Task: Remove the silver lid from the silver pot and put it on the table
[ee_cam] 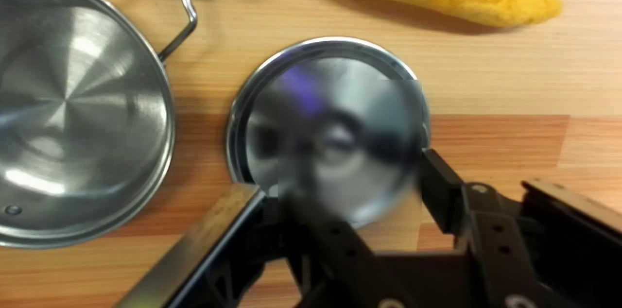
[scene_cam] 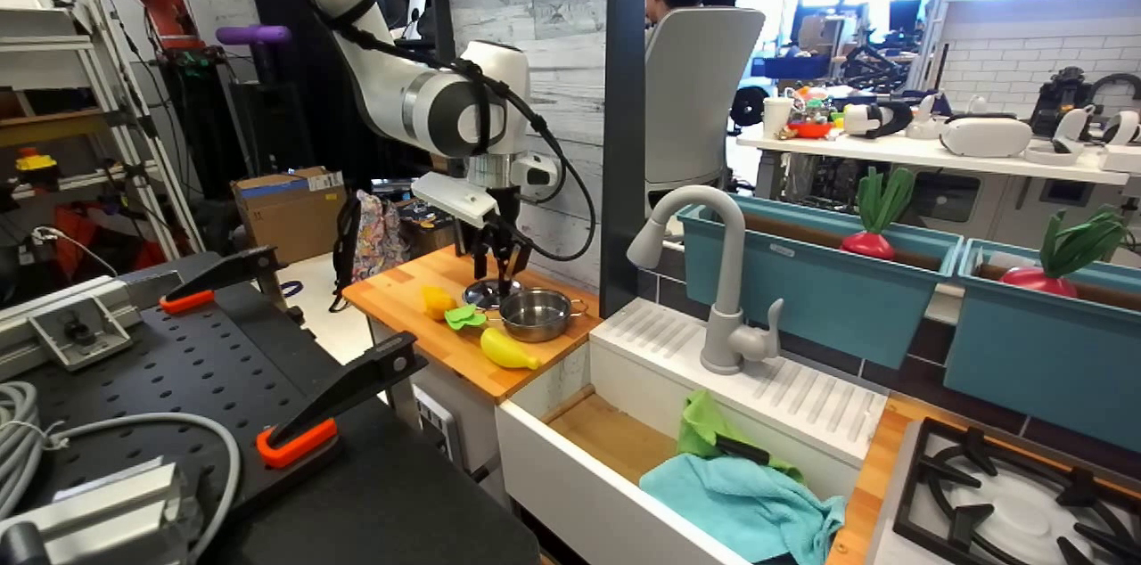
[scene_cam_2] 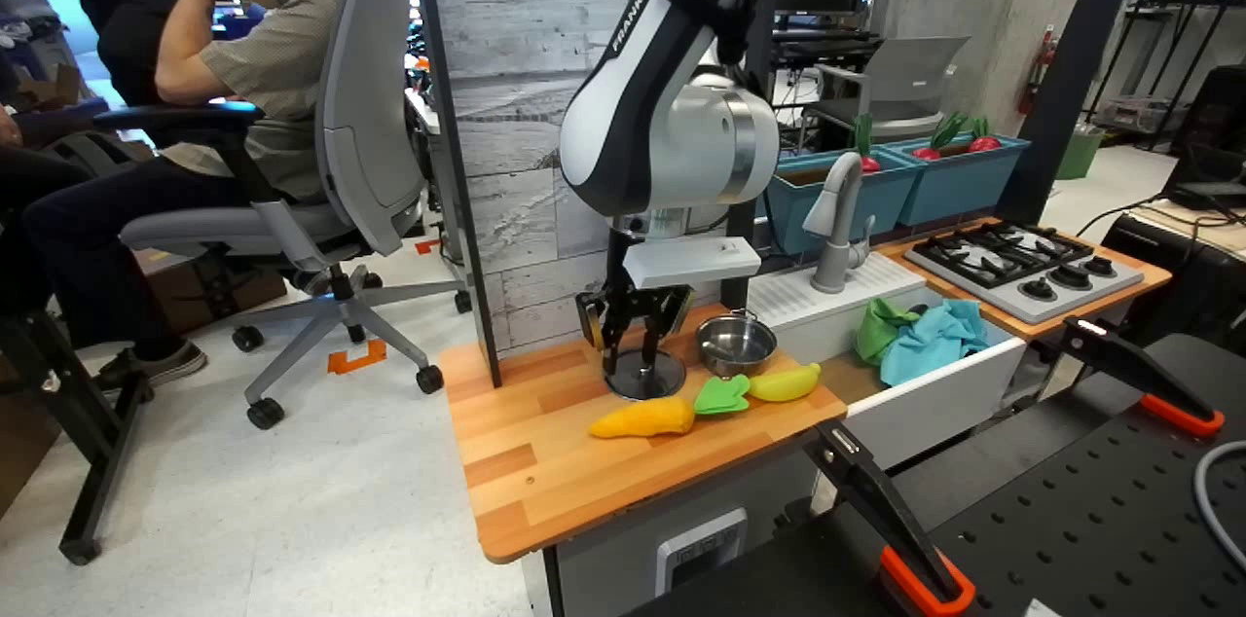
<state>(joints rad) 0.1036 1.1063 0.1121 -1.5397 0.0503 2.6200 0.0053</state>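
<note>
The silver lid lies flat on the wooden table, beside the pot and apart from it. It shows in both exterior views, as the lid [scene_cam: 482, 292] and the lid [scene_cam_2: 664, 378], and in the wrist view as the lid [ee_cam: 335, 99], partly blurred. The silver pot [scene_cam: 537, 317] stands uncovered on the table [scene_cam_2: 545, 486]; the wrist view shows the pot [ee_cam: 73, 104] at left, empty inside. My gripper [scene_cam_2: 631, 361] points down over the lid, its fingertips close above it. In the wrist view my gripper [ee_cam: 350, 181] has its fingers apart; blur hides the lid's middle between them.
A yellow-orange toy carrot [scene_cam_2: 642, 417] with green leaves [scene_cam_2: 722, 395] and a yellow toy banana [scene_cam_2: 785, 383] lie along the table's front. A wood-look wall [scene_cam_2: 545, 130] rises behind. The white sink [scene_cam: 615, 498] with cloths and the grey faucet [scene_cam: 726, 280] adjoin the pot's side.
</note>
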